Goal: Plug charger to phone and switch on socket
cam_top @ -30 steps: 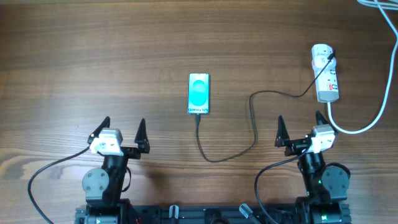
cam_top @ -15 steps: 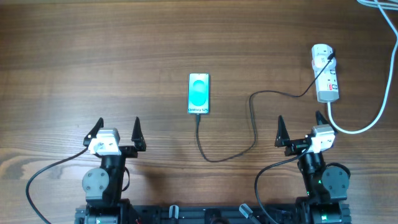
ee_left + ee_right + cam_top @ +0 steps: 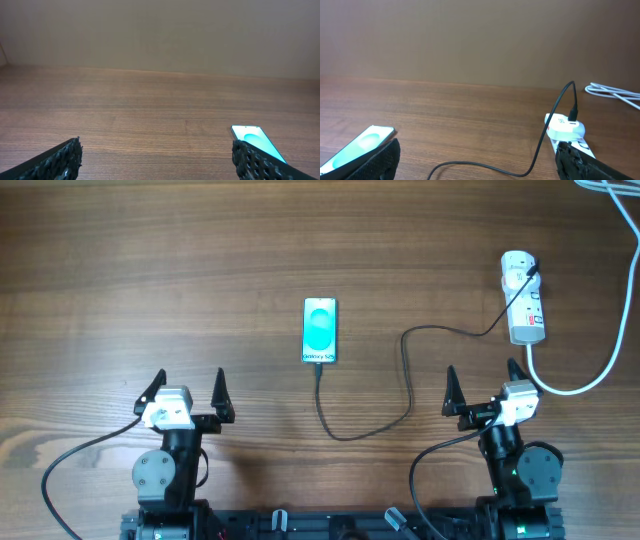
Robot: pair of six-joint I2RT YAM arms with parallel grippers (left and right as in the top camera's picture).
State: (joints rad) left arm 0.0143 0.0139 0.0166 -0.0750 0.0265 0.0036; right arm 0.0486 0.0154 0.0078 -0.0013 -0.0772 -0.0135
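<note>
The phone lies flat mid-table with its cyan screen up and its white band at the near end. It also shows in the left wrist view and the right wrist view. The thin black charger cable runs from the phone's near end in a loop to the white socket strip, seen in the right wrist view too. My left gripper is open and empty, near the front edge, left of the phone. My right gripper is open and empty, in front of the socket.
A thick white cable leaves the socket's near end and curves up the right edge. A second coil of white cable lies at the far right. The table is bare brown wood.
My left gripper has moved slightly to the left and then stopped. The right arm, phone, cable and socket have not moved.
</note>
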